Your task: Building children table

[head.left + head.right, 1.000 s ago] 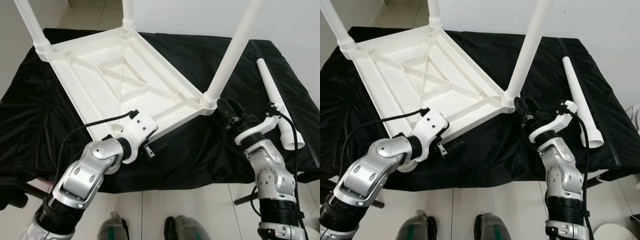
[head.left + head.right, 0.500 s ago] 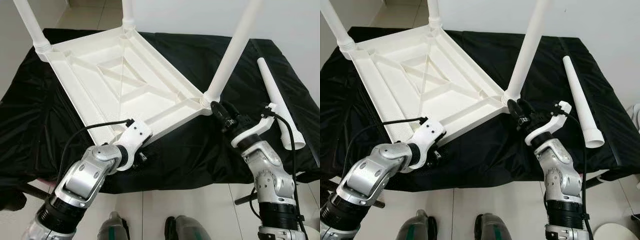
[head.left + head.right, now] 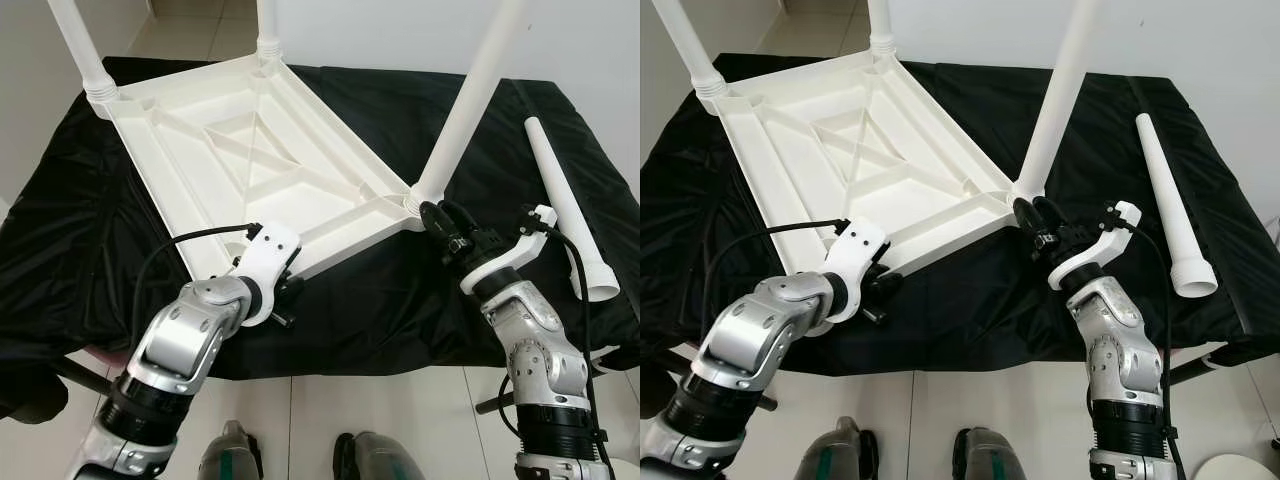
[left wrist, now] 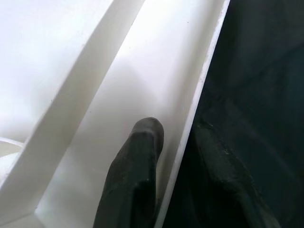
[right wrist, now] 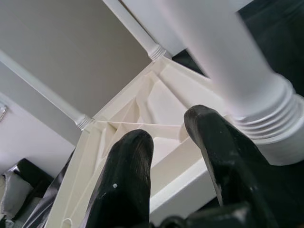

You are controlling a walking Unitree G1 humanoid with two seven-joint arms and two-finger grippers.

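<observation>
A white plastic child's table [image 3: 250, 150] lies upside down on a black cloth. Three legs stand up from it: far left [image 3: 80, 45], far middle [image 3: 267, 20] and near right [image 3: 465, 100]. A loose white leg [image 3: 562, 205] lies on the cloth at the right. My left gripper [image 3: 285, 300] is at the table's near-left rim, shut on it. In the left wrist view one finger [image 4: 137, 171] lies inside the rim and the other outside. My right gripper [image 3: 440, 218] is open, its tips beside the ribbed collar [image 5: 266, 118] of the near-right leg.
The black cloth [image 3: 90, 230] covers a low surface whose front edge runs just below my grippers. Pale tiled floor [image 3: 400, 420] and my feet lie in front of it. A white wall stands behind. Bare cloth lies between the table and the loose leg.
My left gripper came down from over the near-left corner onto the rim. My right gripper edged closer to the near-right leg's base. The camera shifted slightly.
</observation>
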